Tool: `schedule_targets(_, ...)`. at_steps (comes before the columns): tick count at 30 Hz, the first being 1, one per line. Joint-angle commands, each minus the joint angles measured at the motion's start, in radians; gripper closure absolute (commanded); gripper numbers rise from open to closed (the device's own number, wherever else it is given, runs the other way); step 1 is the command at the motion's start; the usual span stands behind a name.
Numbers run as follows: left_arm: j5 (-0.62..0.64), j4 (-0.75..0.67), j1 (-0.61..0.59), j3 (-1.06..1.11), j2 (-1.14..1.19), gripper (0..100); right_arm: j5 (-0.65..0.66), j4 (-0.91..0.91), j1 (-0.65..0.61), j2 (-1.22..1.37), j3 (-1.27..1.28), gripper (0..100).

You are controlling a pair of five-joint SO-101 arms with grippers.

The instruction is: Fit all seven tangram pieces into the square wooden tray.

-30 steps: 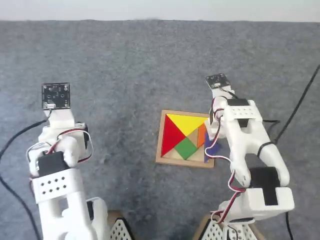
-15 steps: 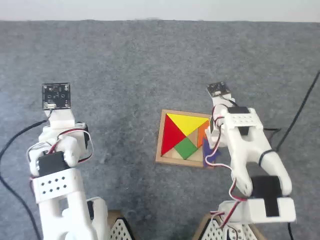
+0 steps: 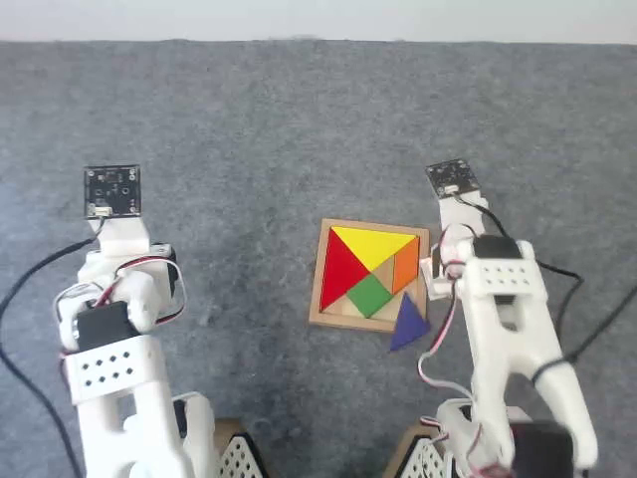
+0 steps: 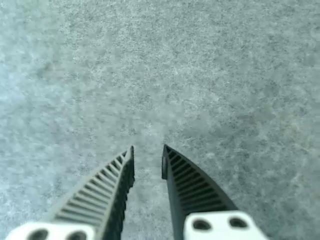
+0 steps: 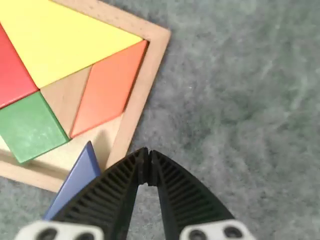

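Note:
The square wooden tray (image 3: 322, 271) lies right of the table's middle. It holds a yellow triangle (image 3: 373, 244), a red triangle (image 3: 341, 272), a green square (image 3: 370, 295) and an orange parallelogram (image 3: 405, 266). A blue triangle (image 3: 406, 325) lies across the tray's near right corner, partly on the carpet. My right gripper (image 5: 145, 167) is shut and empty, just outside the tray rim (image 5: 150, 80), with the blue triangle (image 5: 75, 182) beside one finger. The right arm (image 3: 503, 299) stands right of the tray. Over bare carpet at the far left, my left gripper (image 4: 147, 150) is slightly open and empty.
Grey carpet covers the whole table. The left arm (image 3: 114, 289) stands at the near left, well away from the tray. Black cables (image 3: 587, 224) run off the right side. Bare wood (image 5: 62, 97) shows inside the tray between the pieces.
The right arm has drawn back toward the near right, away from over the tray's edge. The blue triangle slid toward the near side and now lies uncovered. The left arm kept still.

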Motion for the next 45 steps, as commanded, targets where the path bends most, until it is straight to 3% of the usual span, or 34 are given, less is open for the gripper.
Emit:
schedule_targets(1,-0.006,-0.029,0.041,0.008,-0.023,91,0.051,0.001,-0.039,-0.226,0.081,99.1)
schedule_targets(9,-0.006,-0.041,0.043,0.013,-0.021,91,0.307,0.081,-0.282,-0.493,0.376,99.1)
schedule_targets(15,-0.005,-0.041,0.04,0.013,-0.021,91,0.328,0.122,-0.383,-0.492,0.379,99.1)
schedule_targets(29,-0.005,-0.04,0.04,0.015,-0.021,91,0.327,0.058,-0.326,-0.128,0.249,99.1)
schedule_targets(45,-0.005,-0.037,0.041,0.015,-0.021,91,0.322,-0.047,-0.145,-0.11,0.084,99.1)
